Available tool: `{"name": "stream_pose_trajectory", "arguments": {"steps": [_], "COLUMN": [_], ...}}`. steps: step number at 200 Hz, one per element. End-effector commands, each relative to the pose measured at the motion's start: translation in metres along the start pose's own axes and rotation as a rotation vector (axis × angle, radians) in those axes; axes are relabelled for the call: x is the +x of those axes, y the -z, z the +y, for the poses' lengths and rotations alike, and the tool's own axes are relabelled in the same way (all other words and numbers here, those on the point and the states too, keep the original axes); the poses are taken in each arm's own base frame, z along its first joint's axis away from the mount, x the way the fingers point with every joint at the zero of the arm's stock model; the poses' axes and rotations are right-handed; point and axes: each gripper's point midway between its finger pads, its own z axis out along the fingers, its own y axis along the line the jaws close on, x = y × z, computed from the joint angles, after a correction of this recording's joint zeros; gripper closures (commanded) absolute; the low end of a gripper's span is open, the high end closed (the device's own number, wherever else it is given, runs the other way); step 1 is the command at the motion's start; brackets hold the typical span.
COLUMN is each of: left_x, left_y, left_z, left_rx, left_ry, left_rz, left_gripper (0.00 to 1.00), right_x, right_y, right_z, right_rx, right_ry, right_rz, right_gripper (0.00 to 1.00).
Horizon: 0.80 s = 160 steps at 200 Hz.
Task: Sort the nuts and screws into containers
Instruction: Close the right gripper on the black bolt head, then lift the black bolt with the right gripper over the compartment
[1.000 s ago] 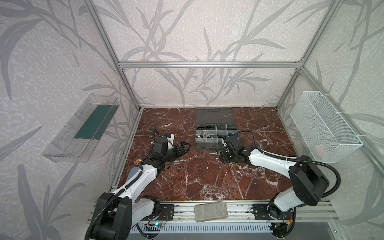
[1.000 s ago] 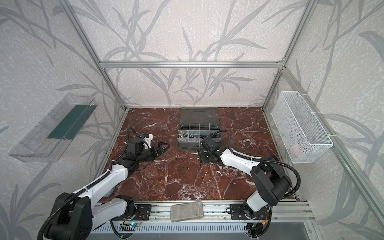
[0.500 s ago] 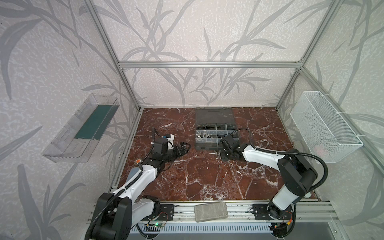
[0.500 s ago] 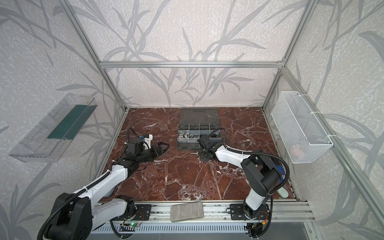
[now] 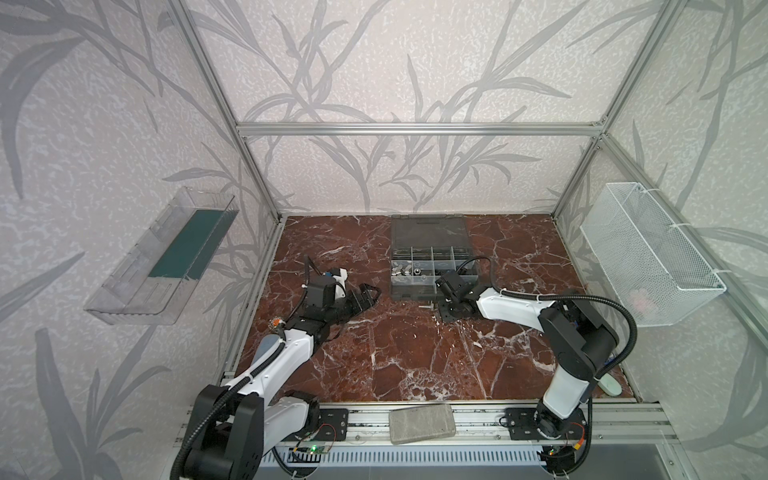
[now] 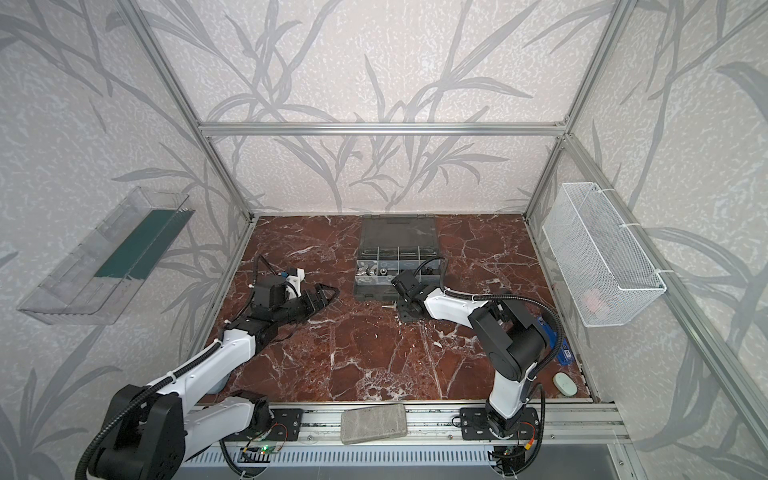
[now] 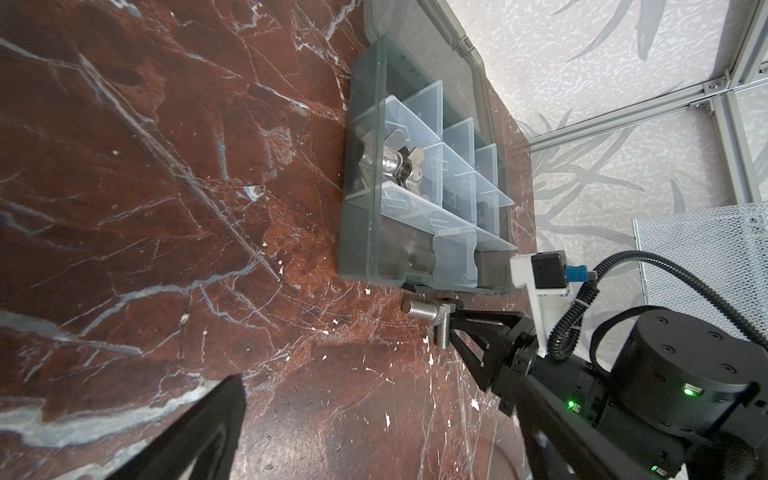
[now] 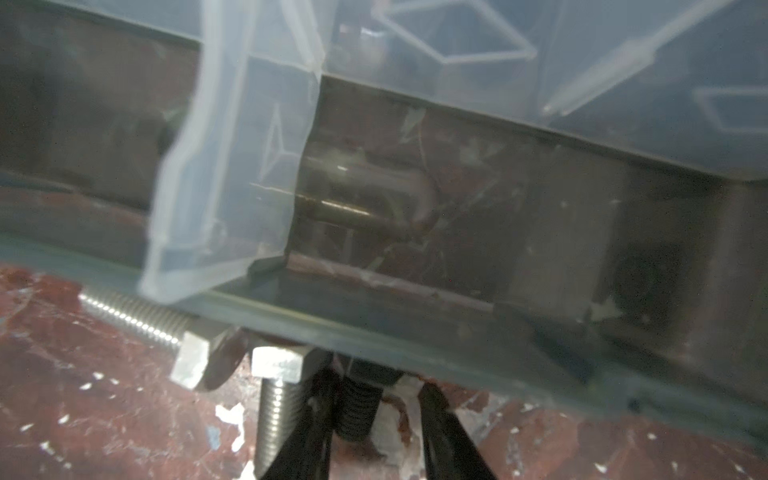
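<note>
The right gripper [image 8: 376,382] lay low on the marble table [image 5: 415,353], with its tips just in front of the front wall of the organizer case [image 8: 374,332]. A short black screw [image 8: 357,405] sat between its jaws. They stood narrowly parted, and a sliver of table showed on one side, so nothing was clamped. Two silver screws [image 8: 274,399] lay just outside those jaws, one along a finger's outer side. The left gripper [image 5: 371,296] was well apart from all of them, its jaws spread wide and empty.
</note>
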Motion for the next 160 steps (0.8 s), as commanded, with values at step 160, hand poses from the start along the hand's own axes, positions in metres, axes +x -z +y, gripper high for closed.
{"name": "stream_pose_trajectory", "arguments": {"steps": [160], "left_x": [-0.008], "left_y": [0.001], "left_z": [-0.001], "left_rx": [-0.015], "left_ry": [-0.006], "left_rz": [-0.015], "left_gripper": [0.01], "right_x": [-0.059], "right_y": [0.112], "right_z": [-0.051], "right_rx": [-0.156], "right_ry": [-0.072], "right_rz": [-0.229], "right_gripper": [0.98]}}
